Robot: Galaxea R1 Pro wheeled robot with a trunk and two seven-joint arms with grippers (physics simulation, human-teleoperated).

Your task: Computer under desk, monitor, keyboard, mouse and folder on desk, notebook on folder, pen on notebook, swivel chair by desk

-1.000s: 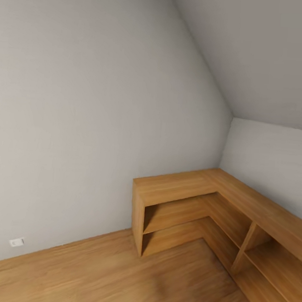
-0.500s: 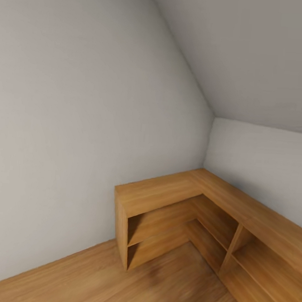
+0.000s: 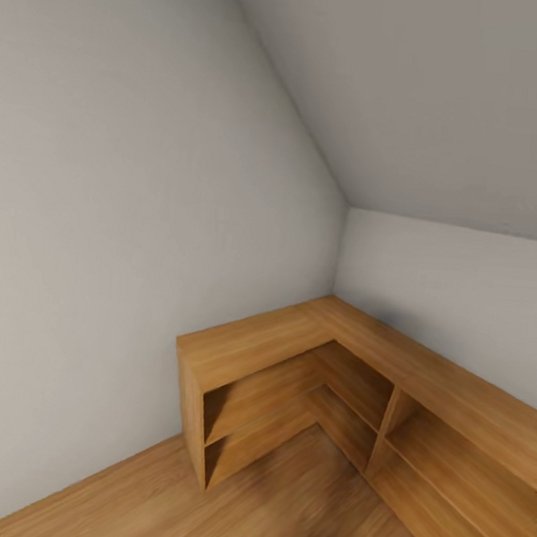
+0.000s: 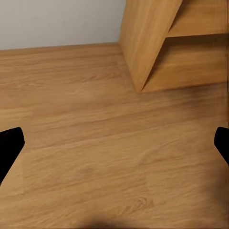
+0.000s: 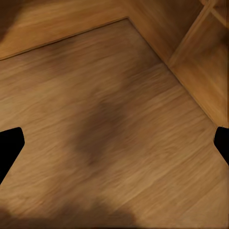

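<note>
The computer, monitor, keyboard, mouse, folder, notebook, pen, swivel chair and desk are all out of view. My left gripper [image 4: 114,148] is open, its black fingertips [image 4: 9,145] far apart at the picture's edges over bare wooden floor, with nothing between them. My right gripper [image 5: 114,148] is open too, its fingertips [image 5: 9,145] spread wide above shadowed floor, also holding nothing.
An L-shaped light-wood shelf unit [image 3: 295,343] with open compartments stands in the room corner under a sloped ceiling. Its end panel [image 4: 143,38] is close ahead of the left gripper. Grey walls [image 3: 104,207] close the left and back. Wooden floor [image 3: 282,512] lies in front.
The whole head view has shifted: the shelf unit has slid left in the picture and the wall socket has left it, so the camera has turned right.
</note>
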